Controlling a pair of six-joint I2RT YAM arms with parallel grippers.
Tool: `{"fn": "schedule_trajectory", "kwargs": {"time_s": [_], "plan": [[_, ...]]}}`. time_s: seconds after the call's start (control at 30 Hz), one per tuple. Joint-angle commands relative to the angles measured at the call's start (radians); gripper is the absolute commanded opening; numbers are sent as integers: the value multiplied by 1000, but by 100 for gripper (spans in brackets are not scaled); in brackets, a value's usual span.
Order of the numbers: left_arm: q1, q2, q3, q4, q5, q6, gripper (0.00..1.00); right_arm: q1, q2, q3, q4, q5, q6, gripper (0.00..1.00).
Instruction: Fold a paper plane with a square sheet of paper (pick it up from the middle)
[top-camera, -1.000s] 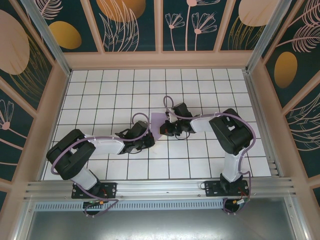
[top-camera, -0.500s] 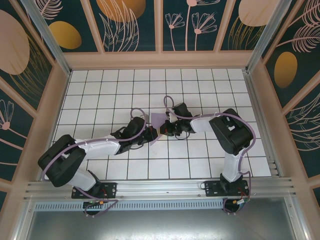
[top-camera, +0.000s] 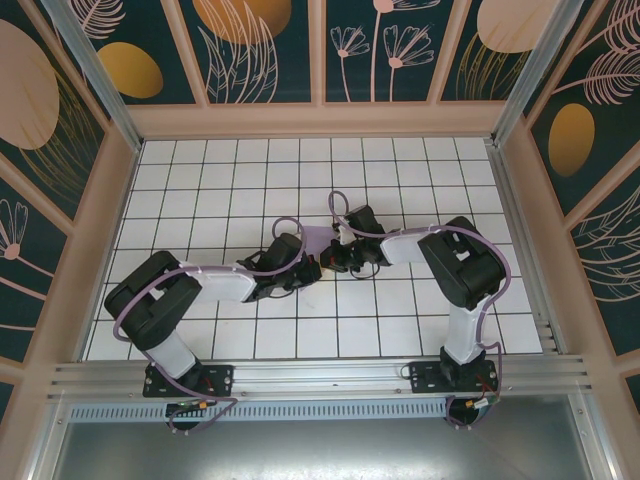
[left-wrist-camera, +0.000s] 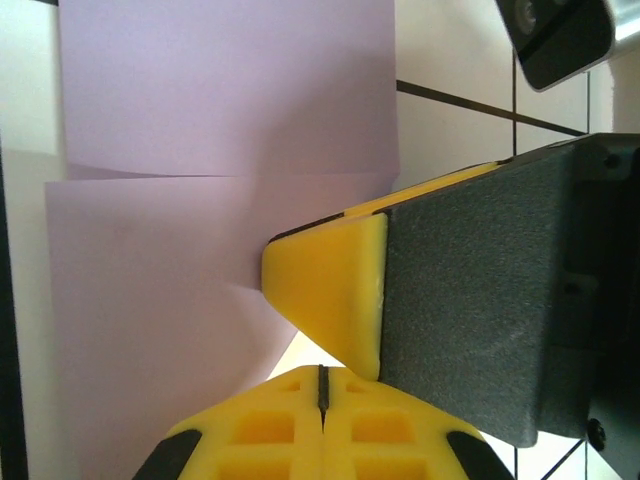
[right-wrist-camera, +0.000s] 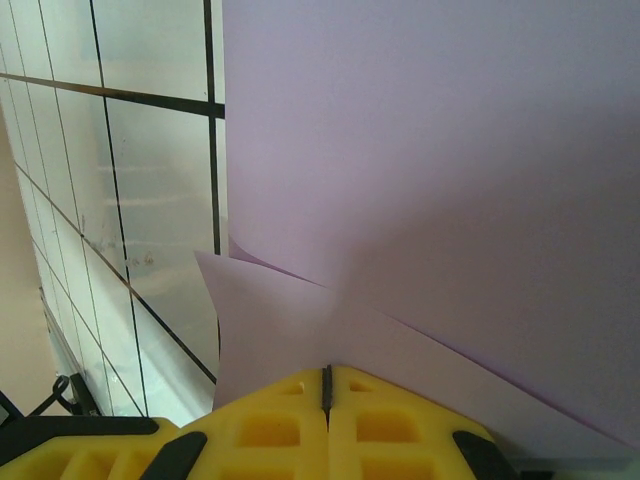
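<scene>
The square sheet of paper (left-wrist-camera: 220, 100) is pale purple and plain. The bench (top-camera: 200, 180) is white with a grid of thin dark lines. The jaws are yellow. The walls (top-camera: 260, 50) are dark blue-green with orange blobs and pink plants.

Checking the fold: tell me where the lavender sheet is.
In the top view the lavender sheet lies mid-table, between the left gripper and right gripper.

Bright, even light, soft glare on the white tiles (right-wrist-camera: 160, 200), wrist views slightly blurred up close.
</scene>
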Motion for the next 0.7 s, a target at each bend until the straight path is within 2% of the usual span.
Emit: {"fn": "schedule_trajectory", "kwargs": {"time_s": [0.0,0.43,0.67], "plan": [[5,39,42,-26,-22,17,0,-6,52,-13,-61,69,3,0],[6,93,40,-59,-54,25,0,-6,54,-19,-77,80,-3,0],[5,64,-11,-64,-58,10,0,-8,57,-22,-93,100,-5,0]]}}
